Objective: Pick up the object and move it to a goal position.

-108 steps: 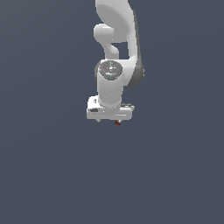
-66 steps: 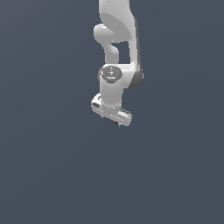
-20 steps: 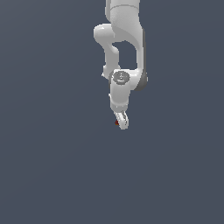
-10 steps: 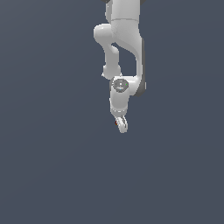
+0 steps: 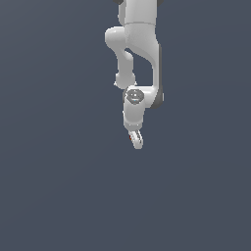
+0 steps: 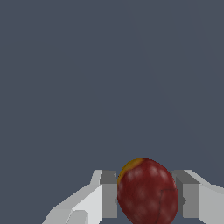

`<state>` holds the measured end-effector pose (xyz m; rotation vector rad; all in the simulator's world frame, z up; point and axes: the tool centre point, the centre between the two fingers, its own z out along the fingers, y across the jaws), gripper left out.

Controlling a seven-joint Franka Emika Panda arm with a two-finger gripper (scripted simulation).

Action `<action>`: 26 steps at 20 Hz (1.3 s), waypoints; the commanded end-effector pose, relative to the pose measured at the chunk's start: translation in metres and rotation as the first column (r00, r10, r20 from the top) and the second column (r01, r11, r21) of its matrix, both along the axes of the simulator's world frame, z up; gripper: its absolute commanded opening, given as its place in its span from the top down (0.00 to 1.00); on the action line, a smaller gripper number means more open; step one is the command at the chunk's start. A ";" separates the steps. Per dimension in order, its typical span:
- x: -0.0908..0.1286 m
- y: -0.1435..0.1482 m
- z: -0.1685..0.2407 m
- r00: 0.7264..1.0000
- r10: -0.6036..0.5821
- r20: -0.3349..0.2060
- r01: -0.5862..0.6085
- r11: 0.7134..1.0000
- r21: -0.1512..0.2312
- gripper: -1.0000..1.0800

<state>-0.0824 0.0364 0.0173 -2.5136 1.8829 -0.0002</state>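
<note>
The object is a rounded dark red thing with a yellow-orange patch on one side. In the wrist view it sits squeezed between my two grey finger pads. My gripper is shut on it. In the exterior view the white gripper hangs from the arm, turned edge-on, and only a small red sliver of the object shows beside the fingers. The object rests on the surface.
A plain dark grey-blue surface fills both views. The white arm comes down from the top of the exterior view.
The wrist has turned about its vertical axis, so the gripper went from broadside to edge-on in the exterior view. It stays shut on the object and has not risen.
</note>
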 end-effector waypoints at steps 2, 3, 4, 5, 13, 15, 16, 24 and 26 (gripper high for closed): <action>0.000 0.000 0.000 1.000 0.000 -0.001 0.000 1.000 0.000 1.00; 0.000 0.000 0.000 1.000 -0.001 0.000 0.001 1.000 0.000 1.00; 0.000 0.000 0.000 1.000 -0.001 0.000 0.001 1.000 0.000 1.00; 0.000 0.000 0.001 1.000 -0.001 0.000 0.001 1.000 0.000 1.00; 0.002 -0.001 0.026 1.000 -0.001 0.000 0.001 1.000 0.000 1.00; 0.002 -0.002 0.038 1.000 -0.002 -0.001 0.002 1.000 0.000 1.00; 0.003 -0.002 0.045 1.000 -0.002 -0.001 0.002 1.000 0.000 1.00; 0.008 -0.006 0.117 1.000 -0.003 -0.001 0.003 1.000 -0.001 1.00; 0.010 -0.007 0.139 1.000 -0.004 -0.001 0.004 1.000 -0.001 1.00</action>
